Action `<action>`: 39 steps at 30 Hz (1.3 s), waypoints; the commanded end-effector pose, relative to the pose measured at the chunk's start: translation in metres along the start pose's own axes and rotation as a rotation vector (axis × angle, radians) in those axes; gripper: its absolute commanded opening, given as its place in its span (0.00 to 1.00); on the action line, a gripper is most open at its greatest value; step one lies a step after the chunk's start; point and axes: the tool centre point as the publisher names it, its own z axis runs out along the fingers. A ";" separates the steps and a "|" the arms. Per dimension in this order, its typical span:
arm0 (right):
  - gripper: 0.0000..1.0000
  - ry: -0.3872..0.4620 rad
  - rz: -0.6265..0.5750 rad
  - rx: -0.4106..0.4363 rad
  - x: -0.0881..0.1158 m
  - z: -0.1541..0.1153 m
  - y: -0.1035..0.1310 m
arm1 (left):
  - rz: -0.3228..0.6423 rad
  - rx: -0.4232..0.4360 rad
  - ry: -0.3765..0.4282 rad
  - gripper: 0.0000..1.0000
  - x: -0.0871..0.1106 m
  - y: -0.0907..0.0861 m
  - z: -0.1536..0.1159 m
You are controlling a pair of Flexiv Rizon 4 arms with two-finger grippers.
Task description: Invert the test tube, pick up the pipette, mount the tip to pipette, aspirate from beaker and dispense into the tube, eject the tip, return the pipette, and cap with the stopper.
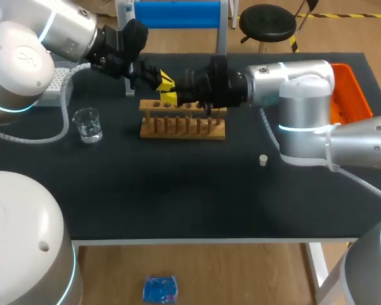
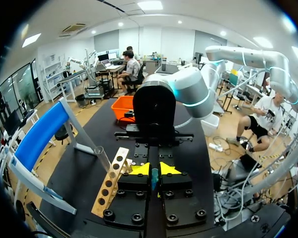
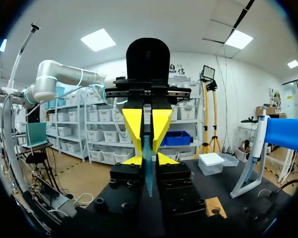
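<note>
Right wrist view shows what the head view hides: left gripper (image 3: 148, 143) clamped on the pipette tip and right gripper (image 3: 149, 160) closing on it. Head view sets them over the rack (image 1: 182, 128), nearer the table's (image 1: 178, 203) far edge than its near one.

Bluish pipette tip (image 2: 154, 179) — gripped, white stopper (image 1: 263, 160) apart

at the rack (image 1: 182, 121) we see bare pale wood, matt, with drilled holes. under the rack, the table (image 1: 178, 197) has a matt black top. left of the rack, the beaker (image 1: 87, 124) is clear and glossy, like glass. the test tube (image 3: 148, 181) looks translucent and smooth. the left gripper (image 2: 154, 170) and right gripper (image 3: 148, 159) are matt black with smooth yellow tips. right of the rack, the tray (image 1: 349, 89) is glossy orange plastic and the right arm (image 1: 305, 95) has a smooth, silvery-white shell.
</note>
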 end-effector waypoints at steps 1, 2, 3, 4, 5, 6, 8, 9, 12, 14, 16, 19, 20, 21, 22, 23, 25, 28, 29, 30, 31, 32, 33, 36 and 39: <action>0.00 -0.001 -0.002 -0.002 -0.001 0.000 -0.001 | -0.001 -0.004 0.005 0.00 0.000 -0.001 -0.001; 0.00 -0.001 -0.002 -0.001 -0.001 0.000 -0.001 | -0.001 -0.004 0.005 0.00 0.000 -0.001 -0.001; 0.00 -0.001 -0.002 -0.001 -0.001 0.000 -0.001 | -0.001 -0.004 0.005 0.00 0.000 -0.001 -0.001; 0.00 -0.001 -0.003 0.000 -0.001 -0.001 -0.001 | -0.001 -0.004 0.005 0.00 0.000 -0.001 -0.001; 0.00 -0.001 -0.003 0.000 -0.001 -0.001 -0.001 | -0.001 -0.004 0.005 0.46 0.000 -0.001 -0.001; 0.00 -0.002 -0.003 -0.001 -0.001 -0.001 -0.001 | -0.001 -0.004 0.005 1.00 0.000 -0.001 -0.001; 0.00 -0.003 -0.003 -0.003 0.000 -0.003 -0.001 | -0.001 -0.004 0.005 1.00 0.000 -0.001 -0.001; 0.00 -0.003 -0.003 -0.004 0.000 -0.004 0.000 | -0.001 -0.004 0.005 1.00 0.000 -0.001 -0.001; 0.00 -0.002 -0.006 -0.008 0.003 -0.010 0.001 | -0.001 -0.004 0.005 1.00 0.000 -0.001 -0.001; 0.00 -0.001 -0.007 -0.009 0.006 -0.017 0.001 | -0.001 -0.004 0.005 1.00 0.000 -0.001 -0.001; 0.00 -0.001 -0.008 -0.009 0.009 -0.026 0.000 | -0.001 -0.004 0.005 1.00 0.000 -0.001 -0.001; 0.00 -0.004 -0.009 -0.001 0.016 -0.042 -0.003 | -0.001 -0.004 0.005 1.00 0.000 -0.001 -0.001; 0.00 -0.006 -0.010 0.002 0.018 -0.047 -0.004 | -0.001 -0.004 0.005 1.00 0.000 -0.001 -0.001; 0.00 -0.009 -0.010 0.008 0.020 -0.054 -0.005 | -0.001 -0.004 0.005 1.00 0.000 -0.001 -0.001; 0.00 -0.013 -0.010 0.012 0.022 -0.060 -0.006 | -0.001 -0.004 0.005 1.00 0.000 -0.001 -0.001; 0.00 -0.015 -0.009 0.015 0.023 -0.066 -0.007 | -0.001 -0.004 0.005 1.00 0.000 -0.001 -0.001; 0.00 -0.022 -0.012 0.025 0.027 -0.079 -0.009 | -0.001 -0.004 0.005 1.00 0.000 -0.001 -0.001; 0.00 -0.037 -0.017 0.031 0.033 -0.100 -0.011 | -0.001 -0.004 0.005 1.00 0.000 -0.001 -0.001; 0.00 -0.039 -0.016 0.030 0.034 -0.104 -0.011 | -0.001 -0.004 0.005 1.00 0.000 -0.001 -0.001; 0.00 -0.042 -0.016 0.029 0.036 -0.111 -0.012 | -0.001 -0.004 0.005 1.00 0.000 -0.001 -0.001; 0.00 -0.046 -0.018 0.031 0.038 -0.117 -0.013 | -0.001 -0.004 0.005 1.00 0.000 -0.001 -0.001; 0.00 -0.050 -0.018 0.032 0.040 -0.123 -0.014 | -0.001 -0.004 0.005 1.00 0.000 -0.001 -0.001; 0.00 -0.055 -0.018 0.034 0.041 -0.129 -0.015 | -0.001 -0.004 0.005 1.00 0.000 -0.001 -0.001; 0.00 -0.066 -0.021 0.039 0.047 -0.145 -0.018 | -0.001 -0.004 0.005 1.00 0.000 -0.001 -0.001; 0.00 -0.078 -0.022 0.040 0.052 -0.159 -0.021 | -0.001 -0.004 0.005 1.00 0.000 -0.001 -0.001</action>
